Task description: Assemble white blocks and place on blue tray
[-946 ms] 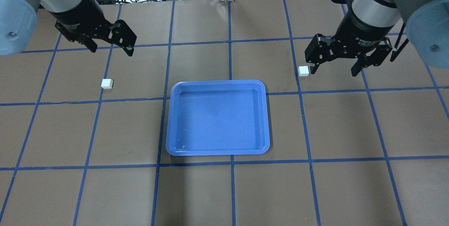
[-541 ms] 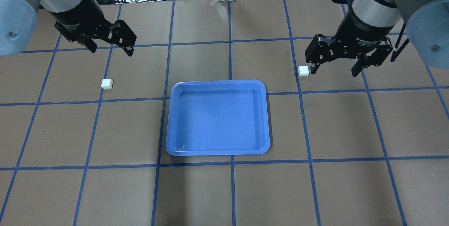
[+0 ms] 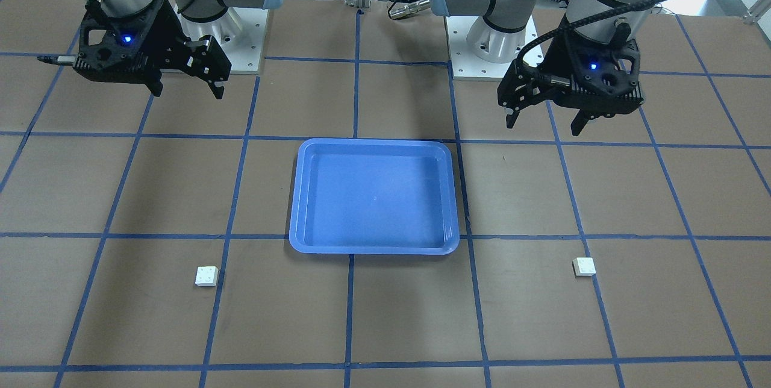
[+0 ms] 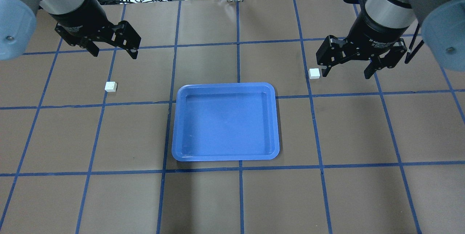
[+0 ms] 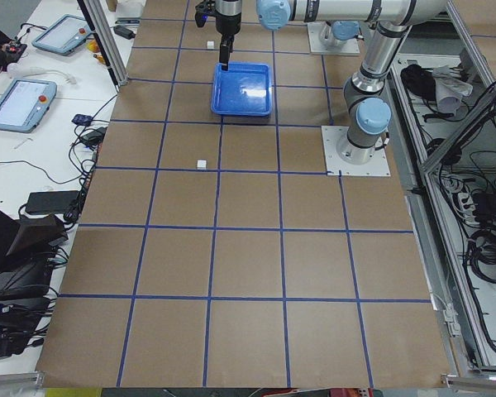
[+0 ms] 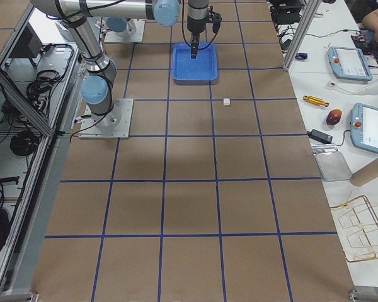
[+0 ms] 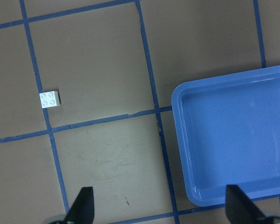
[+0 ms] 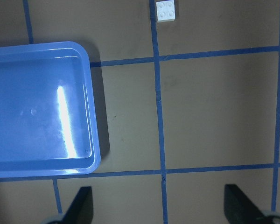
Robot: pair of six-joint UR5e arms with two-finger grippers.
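A brown table [image 4: 232,197], gridded with blue tape, fills the scene. At its centre lies the blue tray [image 4: 225,85], flat and with nothing in it. Its long sides run from side to side in front of the robot. It probably sits there so that either arm can reach it.

Two black grippers hang above the table, one off each side of the tray. The left gripper [image 4: 114,50] and the right gripper [image 4: 345,72] both have their fingers spread wide and hold nothing. They look ready to come down on a block each.

The two white blocks lie apart on the bare table, one on each side of the tray, each on its own arm's side. The left block [image 4: 110,87] and the right block [image 4: 314,73] are square, so neither has a long axis. Both rest flat with their four studs facing up, ready to be stacked.
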